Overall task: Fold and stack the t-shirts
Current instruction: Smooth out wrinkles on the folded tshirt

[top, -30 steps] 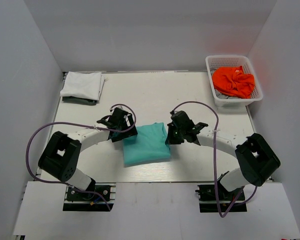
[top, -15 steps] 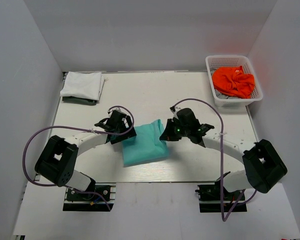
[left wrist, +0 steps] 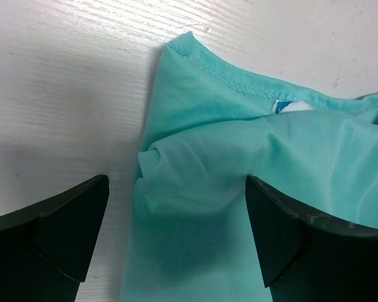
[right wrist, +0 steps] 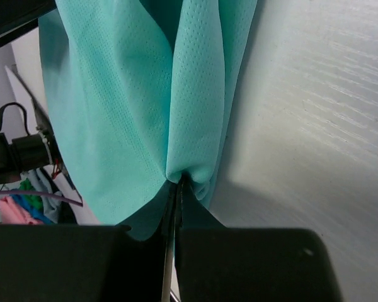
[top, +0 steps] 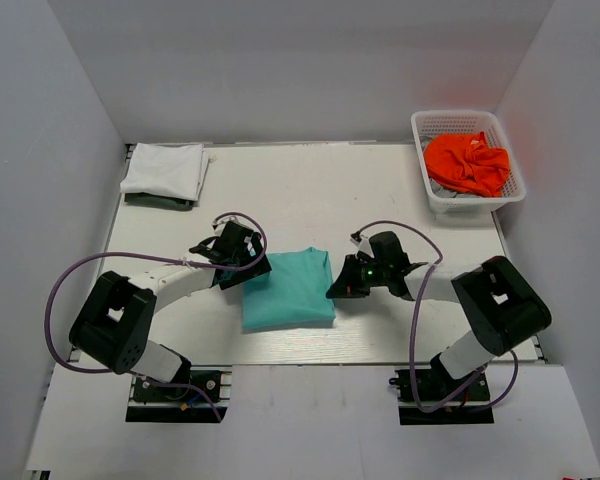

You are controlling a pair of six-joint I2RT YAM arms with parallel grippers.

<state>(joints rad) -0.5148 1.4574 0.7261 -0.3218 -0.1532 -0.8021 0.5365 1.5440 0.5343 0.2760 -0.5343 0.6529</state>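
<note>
A teal t-shirt (top: 288, 290) lies folded at the near middle of the table (top: 310, 190). My left gripper (top: 252, 270) stands open at the shirt's left edge, and the collar end of the teal t-shirt (left wrist: 239, 151) lies between the spread fingers (left wrist: 63, 239) of the left gripper (left wrist: 176, 233). My right gripper (top: 334, 289) is low at the shirt's right edge. In the right wrist view the right gripper (right wrist: 175, 185) is shut on a pinch of the teal t-shirt (right wrist: 138, 94). A folded white t-shirt (top: 165, 168) rests on a dark t-shirt (top: 158, 201) at the far left. An orange t-shirt (top: 467, 162) lies crumpled in the basket.
A white mesh basket (top: 466, 203) stands at the far right corner of the table. White walls close in the table on the left, back and right. Purple cables loop beside both arms.
My right gripper has come down and nearer with the shirt's right edge held, and the shirt now lies flatter and squarer. The left gripper shifted slightly left and stayed open.
</note>
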